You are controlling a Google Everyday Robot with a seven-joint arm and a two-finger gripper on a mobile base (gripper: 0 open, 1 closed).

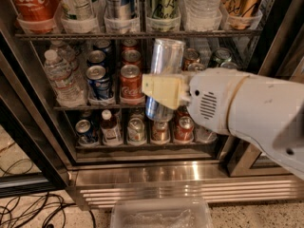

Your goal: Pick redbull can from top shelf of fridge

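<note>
My gripper (161, 90) is shut on the redbull can (166, 56), a tall slim silver can with blue near its base. One cream finger pad (164, 91) lies across its front. I hold the can slightly tilted in front of the fridge's (190, 179) middle rack, below the top shelf (85, 34). The top shelf's thin front bar carries clear tubs with a Coca-Cola bottle (31, 4), silver-blue cans (118, 1) and green-and-cream cans (164, 1). My white arm (251, 113) covers the fridge's right side.
Lower wire racks hold short cans (131, 82) and water bottles (59, 77). A dark door frame (28, 137) stands at left. Below are the stainless louvred base, a clear plastic tub (161, 215) on the floor and black cables (28, 208).
</note>
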